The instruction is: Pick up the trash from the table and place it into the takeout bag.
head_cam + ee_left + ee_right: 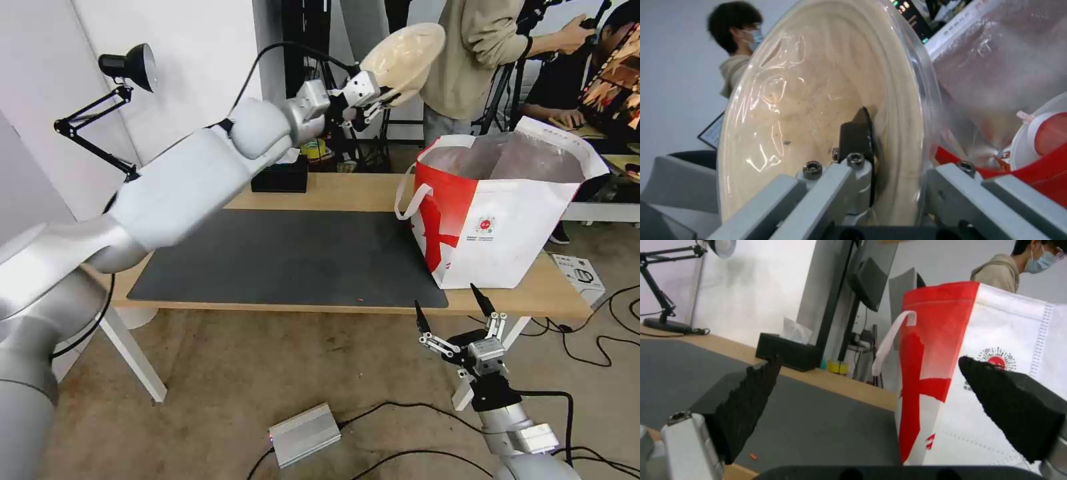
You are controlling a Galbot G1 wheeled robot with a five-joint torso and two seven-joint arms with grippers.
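Left pincer (381, 95) clamped the beige bowl (404, 59) by its rim, tipped on edge; takeout bag (507, 220) below held a red cup (1047, 140). Right pincer (455, 315) apart, low by the tabletop (333, 193).

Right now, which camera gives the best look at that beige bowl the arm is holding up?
The left wrist view: the beige bowl looms close, tilted on edge, the left gripper clamped on its rim. The head view shows it small, raised beside the takeout bag. The right wrist view looks at the bag instead.
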